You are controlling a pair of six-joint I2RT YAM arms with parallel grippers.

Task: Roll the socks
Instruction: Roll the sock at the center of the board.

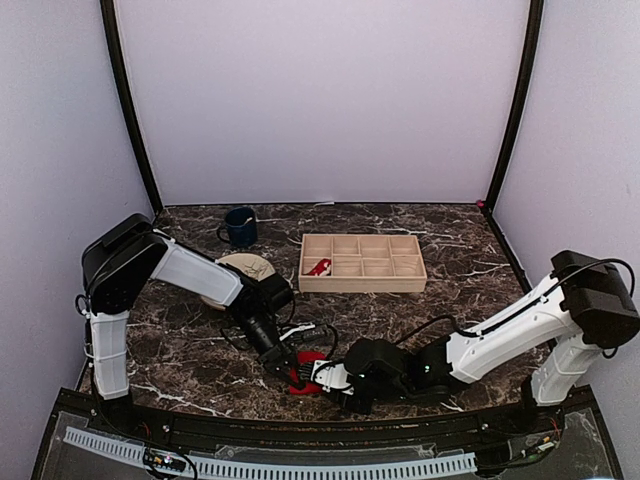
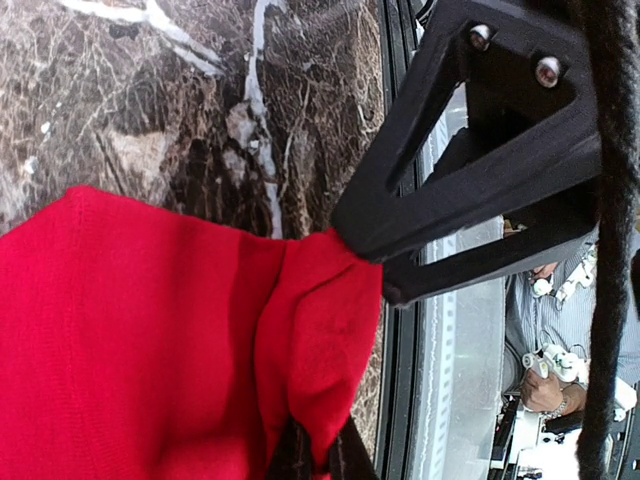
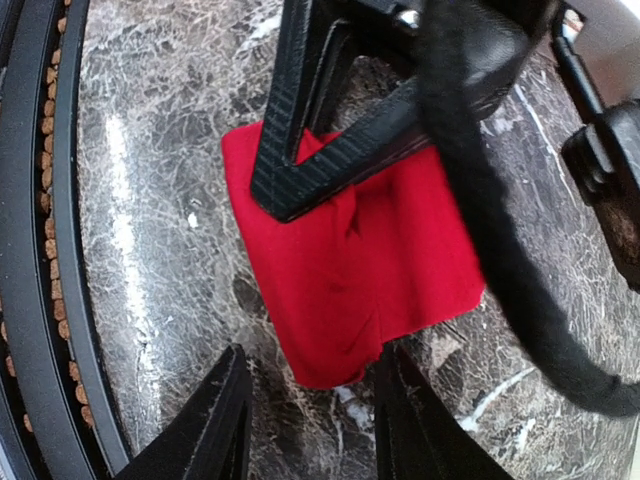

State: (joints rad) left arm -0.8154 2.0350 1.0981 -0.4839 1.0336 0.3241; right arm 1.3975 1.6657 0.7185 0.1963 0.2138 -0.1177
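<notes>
Sock [image 3: 370,270] (red, folded flat) lies on table [image 3: 160,250] near its front edge. Left claw [image 2: 312,458] is clamped on one sock edge; right claw [image 3: 310,370] stands partly spread, straddling another corner.

Contents of the table [image 1: 470,262], by count. Table: one, with a dark marble pattern. Wooden tray [image 1: 362,285] divided into compartments: one. Small red item [image 1: 320,266] lying in one tray compartment: one; whether it is a sock cannot be told. Red sock [image 3: 350,260], folded, at the near edge of the table: one. Dark blue mug [image 1: 240,227]: one. Beige round plate [image 1: 250,266]: one. Robot arms: two, namely the left arm [image 1: 190,272] and the right arm [image 1: 500,335].
</notes>
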